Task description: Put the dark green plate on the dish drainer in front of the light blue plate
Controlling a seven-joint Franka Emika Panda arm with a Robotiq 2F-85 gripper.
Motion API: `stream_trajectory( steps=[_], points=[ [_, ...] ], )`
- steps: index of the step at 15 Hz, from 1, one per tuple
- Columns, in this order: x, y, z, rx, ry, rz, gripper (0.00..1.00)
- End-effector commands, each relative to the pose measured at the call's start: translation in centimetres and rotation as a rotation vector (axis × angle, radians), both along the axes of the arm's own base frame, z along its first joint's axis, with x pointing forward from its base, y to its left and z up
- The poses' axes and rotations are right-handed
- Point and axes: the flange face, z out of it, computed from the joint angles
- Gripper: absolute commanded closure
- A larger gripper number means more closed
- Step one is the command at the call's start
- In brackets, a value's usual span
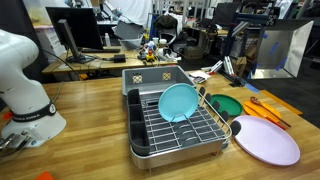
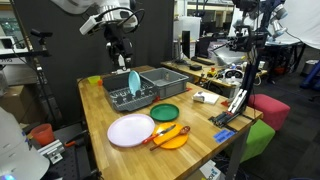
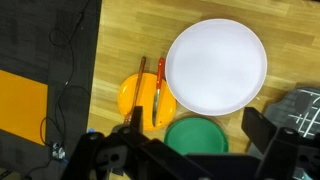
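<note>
The dark green plate (image 1: 226, 104) lies flat on the wooden table beside the dish drainer (image 1: 150, 140). It also shows in an exterior view (image 2: 164, 112) and in the wrist view (image 3: 197, 138). The light blue plate (image 1: 180, 102) stands tilted on edge in the drainer's wire rack (image 2: 122, 100), where it shows as a thin blue sliver (image 2: 133, 82). My gripper (image 2: 122, 46) hangs high above the plates beside the drainer. In the wrist view the gripper (image 3: 197, 124) is open and empty, its two fingers framing the green plate far below.
A large pale lavender plate (image 1: 266, 140) and an orange plate (image 1: 263, 108) holding utensils lie next to the green plate. A second grey bin (image 2: 166, 80) stands behind the drainer. The robot base (image 1: 25, 95) is at the table's side. Desks and monitors are beyond.
</note>
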Motion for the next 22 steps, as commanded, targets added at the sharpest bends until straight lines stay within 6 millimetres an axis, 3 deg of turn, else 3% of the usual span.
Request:
stream_trajectory(
  steps=[1,3,4,11,18,22],
  points=[
    [1.3,1.8,-1.0,0.015,0.052,0.096,0.0],
    [1.6,2.6,-1.9,0.043,0.084,0.139,0.0],
    [0.8,2.4,-1.6,0.011,0.054,0.099,0.0],
    [0.9,2.6,-1.7,0.013,0.056,0.102,0.0],
    [5.1,2.9,-2.3,0.035,0.095,0.257,0.0],
    [8.6,1.8,-3.8,0.056,0.158,0.333,0.0]
  ],
)
